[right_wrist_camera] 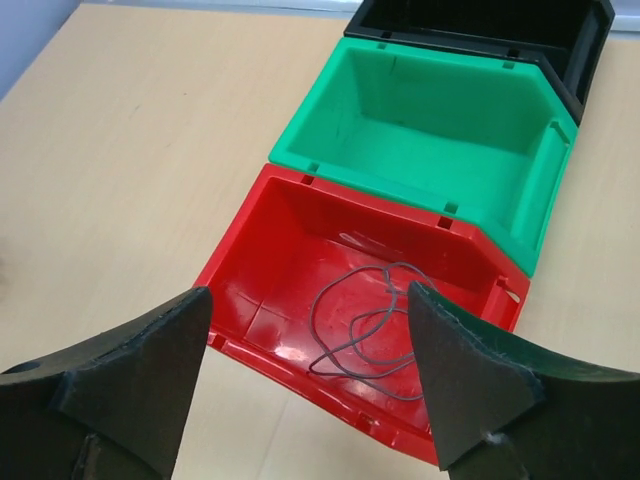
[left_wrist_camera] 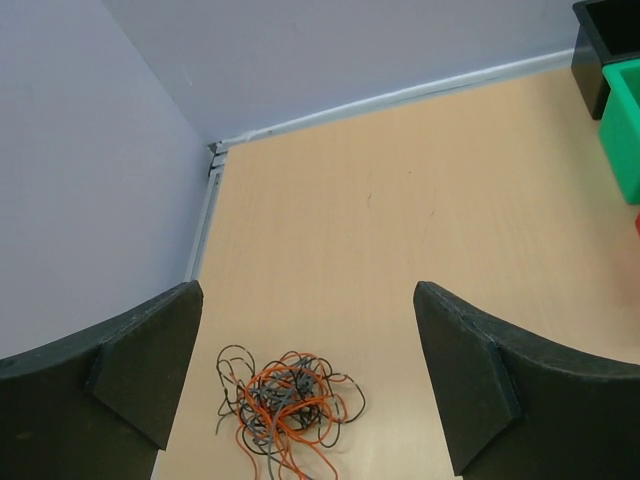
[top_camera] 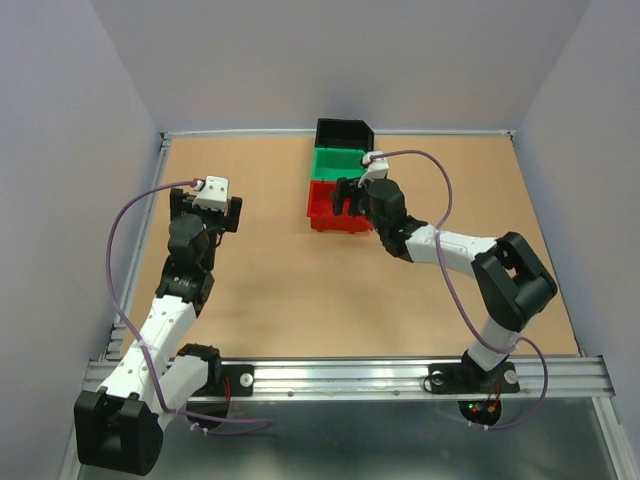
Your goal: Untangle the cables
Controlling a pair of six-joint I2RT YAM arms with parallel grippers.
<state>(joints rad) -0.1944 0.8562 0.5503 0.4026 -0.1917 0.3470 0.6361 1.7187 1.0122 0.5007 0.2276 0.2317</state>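
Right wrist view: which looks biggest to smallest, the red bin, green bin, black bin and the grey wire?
Largest: red bin and green bin, about alike; red is nearer the camera, so unranked.
Next: black bin, only partly in frame.
Smallest: grey wire, lying in the red bin.

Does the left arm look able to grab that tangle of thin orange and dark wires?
Probably yes: the left gripper hangs open over the wire tangle, which lies loose on the table with nothing lying between them.
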